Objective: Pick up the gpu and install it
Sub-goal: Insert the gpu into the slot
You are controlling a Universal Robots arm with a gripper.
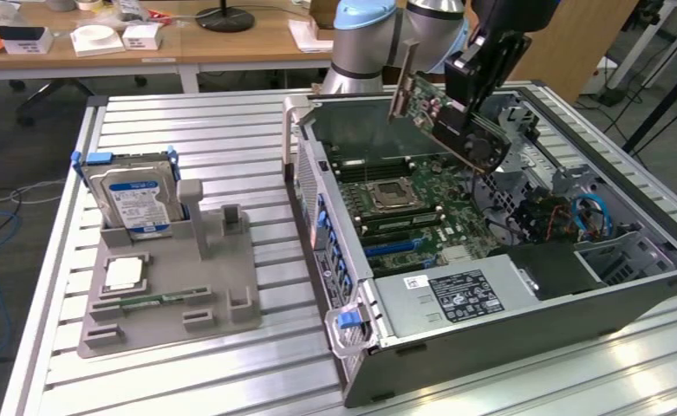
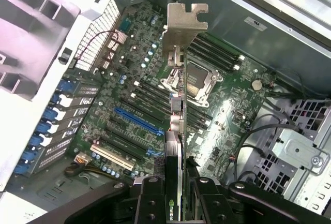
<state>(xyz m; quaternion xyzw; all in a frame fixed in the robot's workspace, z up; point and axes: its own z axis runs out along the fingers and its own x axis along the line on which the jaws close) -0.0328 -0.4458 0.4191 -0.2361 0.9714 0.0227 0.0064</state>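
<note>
The gpu [image 1: 445, 117], a green card with a black cooler and a silver end bracket, hangs tilted in the air above the open computer case [image 1: 615, 299]. My gripper [image 1: 479, 78] is shut on the card's upper long edge. In the wrist view the gpu [image 2: 176, 125] runs edge-on away from my gripper [image 2: 175, 193], its silver bracket at the far end, over the motherboard [image 2: 129, 79]. A blue expansion slot [image 2: 138, 121] lies on the board just beside and below the card. The card touches nothing in the case.
On the exterior view's left a grey holder [image 1: 171, 290] carries a silver hard drive [image 1: 136, 204], a small chip and a narrow green memory stick [image 1: 153, 301]. The case's power supply [image 1: 459, 295], drive cage and cables [image 1: 593, 217] crowd its near and right sides. Desks stand behind.
</note>
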